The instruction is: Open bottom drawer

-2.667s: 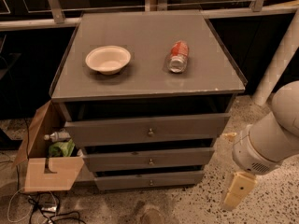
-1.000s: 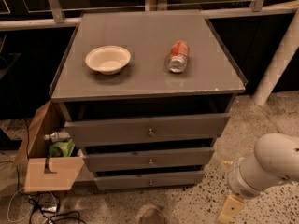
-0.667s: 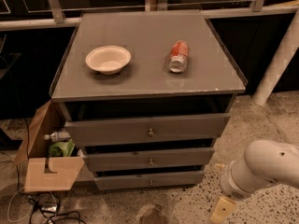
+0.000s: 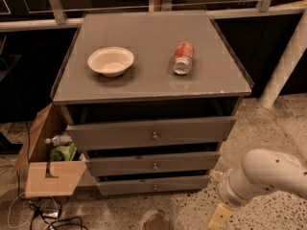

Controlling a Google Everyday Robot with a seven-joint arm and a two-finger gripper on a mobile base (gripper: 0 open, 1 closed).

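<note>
The grey cabinet has three drawers. The bottom drawer (image 4: 152,185) is the lowest and slimmest front, with a small round knob (image 4: 154,187); it looks pulled out only slightly, like the two above it. My gripper (image 4: 218,218) hangs low at the lower right, just above the speckled floor, to the right of the bottom drawer and apart from it. The white arm (image 4: 266,176) runs up and right from it. Two cream-coloured fingers show.
A white bowl (image 4: 111,61) and a red can (image 4: 183,58) lying on its side rest on the cabinet top (image 4: 148,85). A cardboard box (image 4: 45,164) with a bottle and green bag stands left of the cabinet. Cables (image 4: 45,215) lie on the floor. A white post (image 4: 285,63) leans at right.
The arm has come down from the right edge and moved left along the floor, bringing the gripper closer to the cabinet's lower right corner. The drawers have not moved.
</note>
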